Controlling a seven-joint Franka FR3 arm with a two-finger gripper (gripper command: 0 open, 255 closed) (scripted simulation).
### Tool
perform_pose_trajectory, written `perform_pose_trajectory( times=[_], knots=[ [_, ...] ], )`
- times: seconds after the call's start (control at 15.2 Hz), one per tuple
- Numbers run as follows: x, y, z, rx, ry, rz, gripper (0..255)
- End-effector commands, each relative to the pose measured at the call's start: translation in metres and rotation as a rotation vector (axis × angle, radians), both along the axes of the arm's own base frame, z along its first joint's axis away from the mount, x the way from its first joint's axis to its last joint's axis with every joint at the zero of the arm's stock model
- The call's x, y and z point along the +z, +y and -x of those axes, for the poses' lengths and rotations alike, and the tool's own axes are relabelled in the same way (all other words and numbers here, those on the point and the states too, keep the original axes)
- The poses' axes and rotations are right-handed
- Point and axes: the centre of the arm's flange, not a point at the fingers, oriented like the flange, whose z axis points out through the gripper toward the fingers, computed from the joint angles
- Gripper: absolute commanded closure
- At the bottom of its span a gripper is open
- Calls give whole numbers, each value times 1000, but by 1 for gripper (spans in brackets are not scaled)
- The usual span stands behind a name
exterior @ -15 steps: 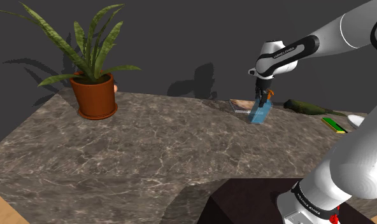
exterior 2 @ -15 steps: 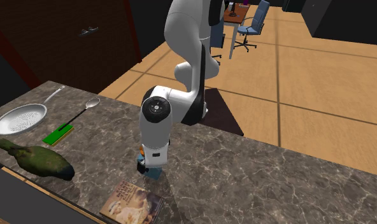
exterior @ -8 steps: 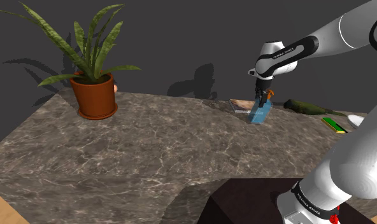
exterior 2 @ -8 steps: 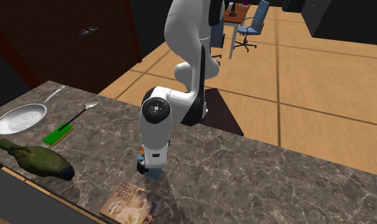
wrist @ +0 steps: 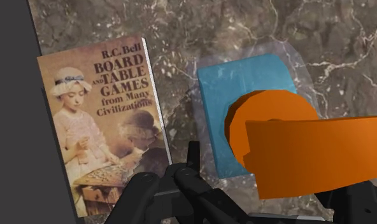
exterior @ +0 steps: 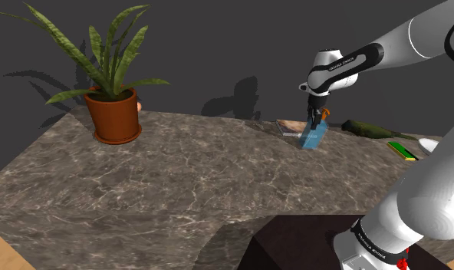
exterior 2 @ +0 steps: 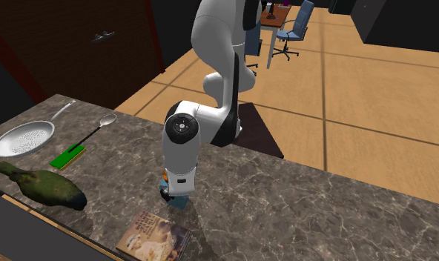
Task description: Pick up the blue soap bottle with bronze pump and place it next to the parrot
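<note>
My claw is open. Its black fingers stand apart on each side of the round orange pump, and the finger I see best does not touch it. The blue soap bottle, square and smooth, is right under me on the brown stony counter. A flat book lies just beside it. The green parrot lies near.

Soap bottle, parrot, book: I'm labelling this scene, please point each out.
soap bottle (wrist: 244, 75), wrist view, on its blue body.
parrot (exterior 2: 44, 187), second exterior view, on its green back.
book (wrist: 98, 127), wrist view, middle of its cover.
</note>
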Motion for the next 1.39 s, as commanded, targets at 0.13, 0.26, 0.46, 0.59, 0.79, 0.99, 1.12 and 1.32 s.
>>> perform_pose_trajectory(
  times=[0.13, 0.26, 0.46, 0.59, 0.79, 0.99, 1.12, 1.32],
  knots=[
    [5, 0, 0, 0, 1, 0, 255],
    [15, 0, 0, 0, 1, 0, 255],
    [31, 0, 0, 0, 1, 0, 255],
    [42, 0, 0, 0, 1, 0, 255],
    [58, 0, 0, 0, 1, 0, 255],
    [73, 0, 0, 0, 1, 0, 255],
    [84, 0, 0, 0, 1, 0, 255],
    [100, 0, 0, 0, 1, 0, 255]
  ],
)
